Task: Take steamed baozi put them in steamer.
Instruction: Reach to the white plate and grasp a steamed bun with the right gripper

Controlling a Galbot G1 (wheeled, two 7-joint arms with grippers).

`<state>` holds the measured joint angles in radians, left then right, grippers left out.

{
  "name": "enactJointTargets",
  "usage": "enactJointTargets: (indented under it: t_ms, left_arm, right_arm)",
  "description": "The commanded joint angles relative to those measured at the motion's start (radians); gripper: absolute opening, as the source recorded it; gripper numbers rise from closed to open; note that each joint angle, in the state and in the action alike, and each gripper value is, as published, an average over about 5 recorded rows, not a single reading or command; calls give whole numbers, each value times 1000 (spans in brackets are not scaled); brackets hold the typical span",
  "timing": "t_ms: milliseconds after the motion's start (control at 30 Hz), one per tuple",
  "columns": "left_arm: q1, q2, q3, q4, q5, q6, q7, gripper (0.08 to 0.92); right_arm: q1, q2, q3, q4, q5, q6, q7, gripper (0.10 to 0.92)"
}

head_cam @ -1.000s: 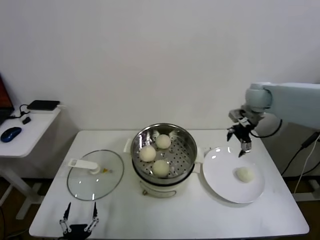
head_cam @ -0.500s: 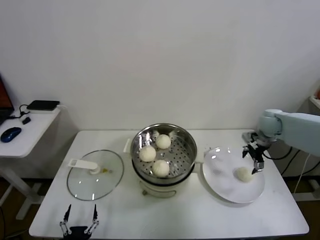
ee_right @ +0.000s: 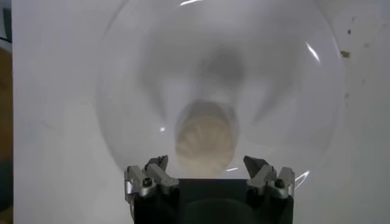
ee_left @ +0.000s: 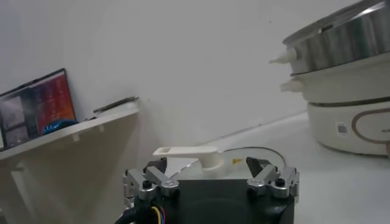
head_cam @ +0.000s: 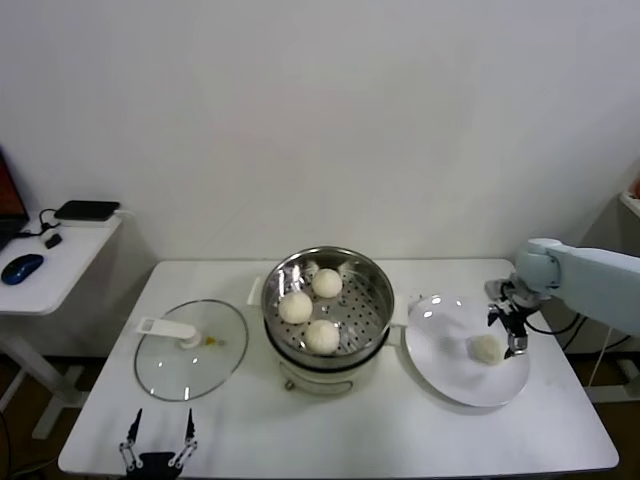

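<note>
Three off-white baozi [head_cam: 311,308] lie in the shiny steel steamer [head_cam: 372,278] on its cream pot base at the table's middle. A fourth baozi [head_cam: 487,348] lies on the round white plate [head_cam: 445,370] to the right; in the right wrist view it [ee_right: 206,139] sits centred between the spread fingers. My right gripper [head_cam: 512,330] is open, just above this baozi's right side, not holding it. My left gripper [head_cam: 158,438] is open and empty at the table's front left edge; it [ee_left: 210,164] also shows in the left wrist view.
A flat glass lid [head_cam: 190,350] with a white handle lies left of the steamer. A side table [head_cam: 50,262] with a mouse and a black device stands at far left. The steamer [ee_left: 341,67] rises to one side in the left wrist view.
My right arm has swung from above the plate's far rim over to the right and down, ending just above the baozi on the plate. The left arm has not moved.
</note>
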<state>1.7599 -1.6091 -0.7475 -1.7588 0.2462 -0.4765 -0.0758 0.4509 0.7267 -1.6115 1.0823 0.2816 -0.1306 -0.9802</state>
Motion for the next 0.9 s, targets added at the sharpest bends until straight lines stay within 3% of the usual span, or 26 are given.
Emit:
enactJointTargets:
  t_ms: [33, 367, 700, 900]
  left_arm:
    - [1, -49, -1, 2, 1, 0, 1, 823]
    - [-3, -49, -1, 1, 2, 1, 1, 823]
    - [-1, -49, 0, -1, 3, 0, 1, 823]
    - [-2, -49, 4, -7, 7, 2, 0, 823]
  right_arm:
    - [-63, -1, 52, -25, -27, -6, 11, 823]
    - [-82, 6, 69, -32, -33, -10, 21, 814]
    - [-41, -8, 56, 6, -16, -11, 14, 596]
    - [200, -5, -139, 90, 111, -7, -13, 555]
